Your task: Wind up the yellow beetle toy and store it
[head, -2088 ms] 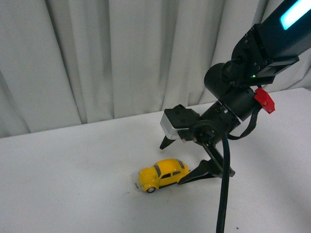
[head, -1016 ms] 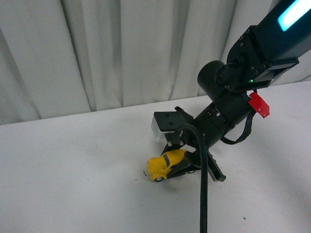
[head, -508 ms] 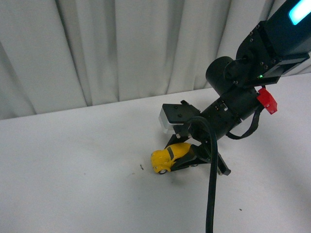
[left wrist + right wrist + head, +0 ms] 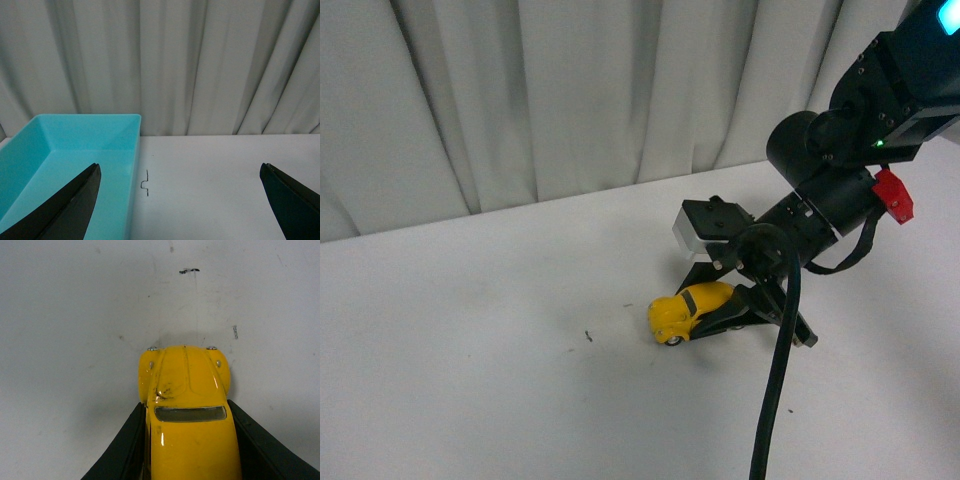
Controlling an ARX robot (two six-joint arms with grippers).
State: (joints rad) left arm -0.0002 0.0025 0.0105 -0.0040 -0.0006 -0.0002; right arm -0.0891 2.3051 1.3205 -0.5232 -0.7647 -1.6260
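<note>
While a pale pleated curtain closes off the far side of the scene, a plain white table spreads across the near ground. From the upper right, the black right arm reaches down and leftwards towards the middle of the table, with a thick black cable hanging off it towards the near edge.

A turquoise box appears only in the left wrist view. It sits on the table in front of the curtain, and the part on show has nothing in it. The left gripper is spread wide and holds nothing, with bare table between its two dark fingers.

The right gripper has closed its jaws onto the two sides of the yellow toy car, whose rounded nose pokes out past the fingertips and points left. The car sits low, right of centre, and its wheels seem to touch the table, though that contact is hard to confirm. A few small dark marks dot the table just ahead of its nose.

As for progress, the car looks firmly grasped, but it has not yet been lifted. Nothing shows whether it has been wound. Storing is clearly not yet done, since the car is on the table and not in the box.
</note>
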